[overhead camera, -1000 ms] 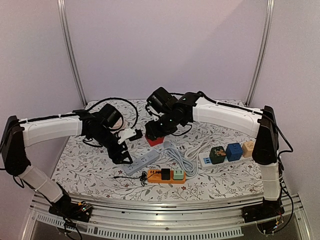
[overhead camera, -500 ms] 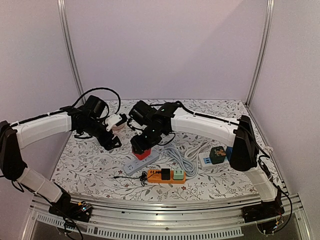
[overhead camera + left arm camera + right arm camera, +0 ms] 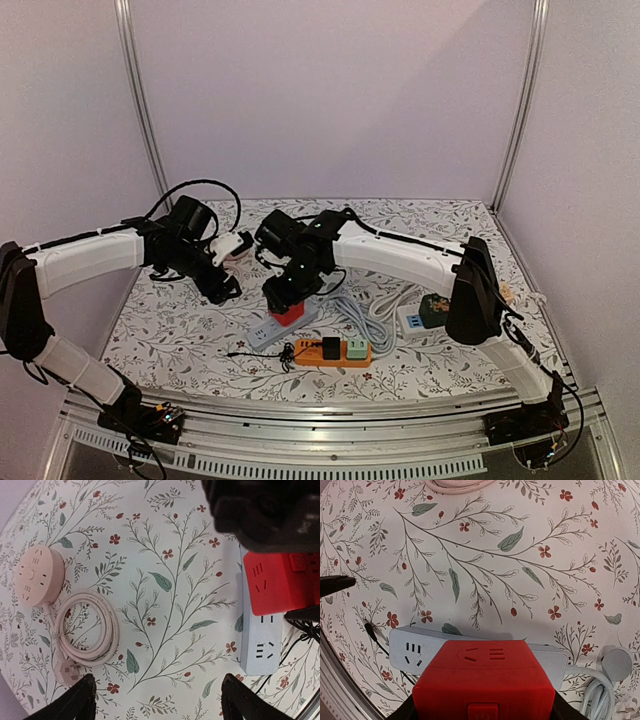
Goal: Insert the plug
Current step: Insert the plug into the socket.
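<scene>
My right gripper (image 3: 285,296) is shut on a red cube plug (image 3: 485,680), also seen in the top view (image 3: 286,308) and the left wrist view (image 3: 280,582). The cube sits on or just above the grey power strip (image 3: 282,325), over its middle; contact cannot be told. The strip also shows in the right wrist view (image 3: 412,650) and the left wrist view (image 3: 260,645). My left gripper (image 3: 228,286) is open and empty over bare cloth, left of the strip; its fingertips (image 3: 82,695) frame the bottom of its view.
A pink round socket (image 3: 37,575) with a coiled cord (image 3: 87,630) lies at the back left. An orange strip (image 3: 332,351) with black and green plugs lies in front. A white strip (image 3: 412,318) with cube plugs lies at the right, beside a grey cable coil (image 3: 370,305).
My right gripper carried the red cube left and down from beyond the grey strip onto its middle. My left gripper rose and drew back left, away from the strip.
</scene>
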